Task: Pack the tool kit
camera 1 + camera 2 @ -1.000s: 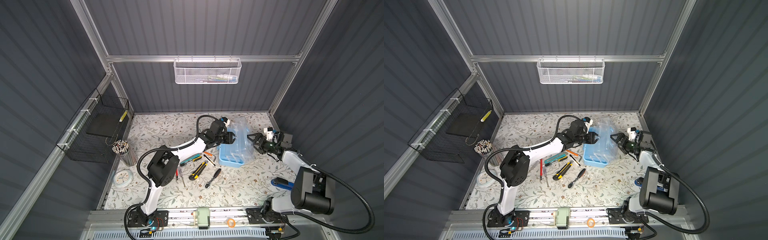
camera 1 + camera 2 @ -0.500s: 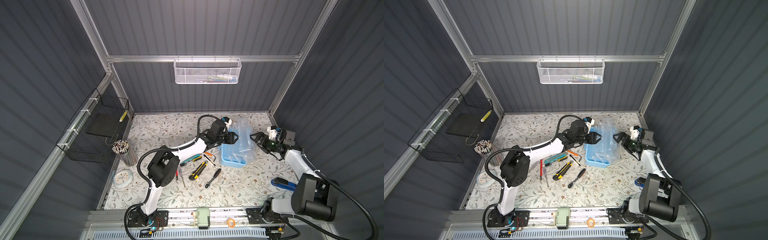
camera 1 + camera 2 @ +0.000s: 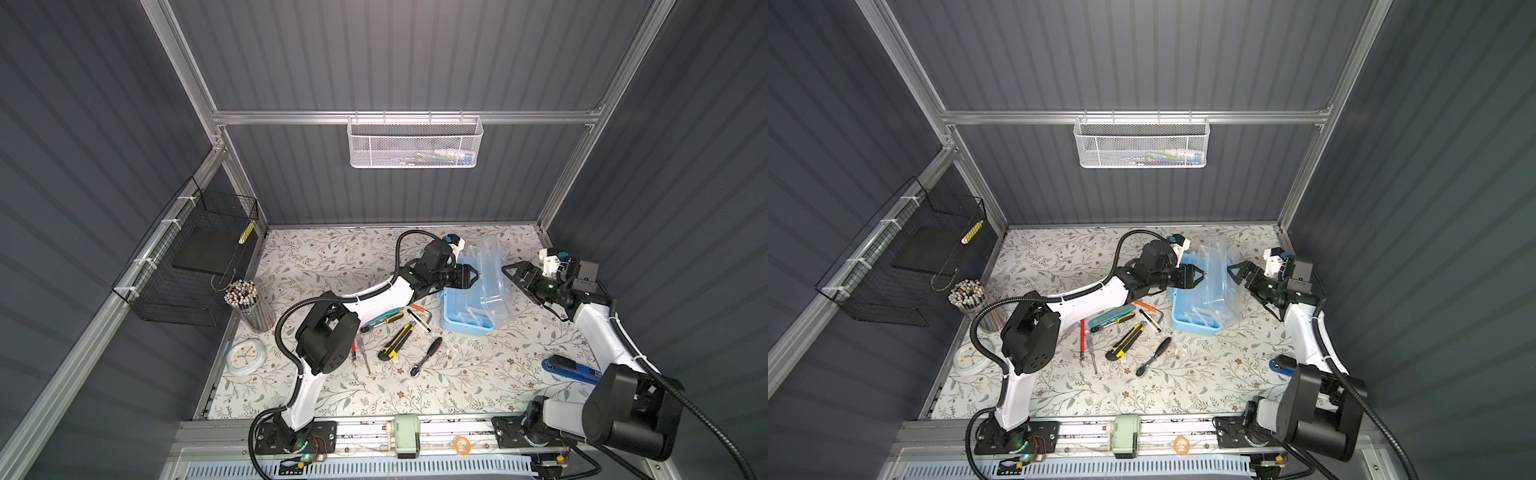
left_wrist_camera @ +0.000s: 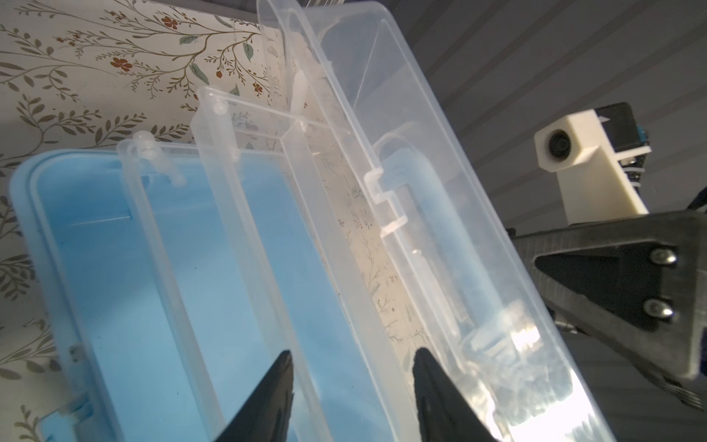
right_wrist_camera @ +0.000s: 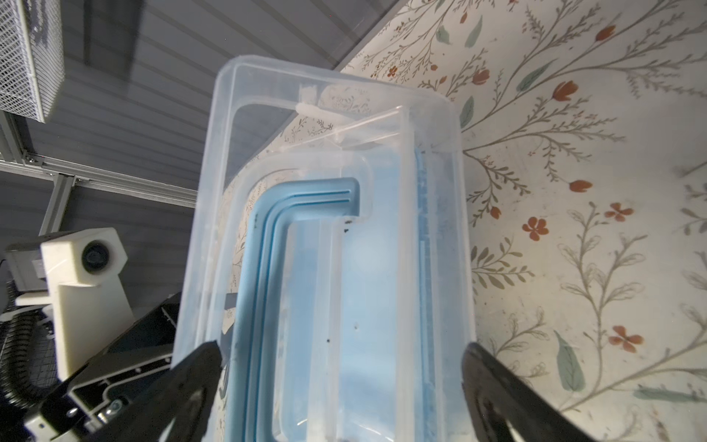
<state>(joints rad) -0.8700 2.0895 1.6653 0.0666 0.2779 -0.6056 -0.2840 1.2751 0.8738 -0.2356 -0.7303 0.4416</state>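
The light-blue rectangular plastic box (image 3: 464,323) sits right of centre on the floral table (image 3: 332,266), its clear plastic lid (image 3: 490,270) raised between the two grippers. Left of it lie tools: a yellow-black utility knife (image 3: 396,341) and a black ratchet (image 3: 426,355). The left gripper (image 4: 352,379) hangs over the box's clear inner strips, jaws apart; a pinch cannot be told. The right gripper (image 3: 514,277) hangs just beside the lid, spread wide. The right wrist view shows the blue arched handle (image 5: 264,268) plainly — the left wrist view, the box's blue floor.
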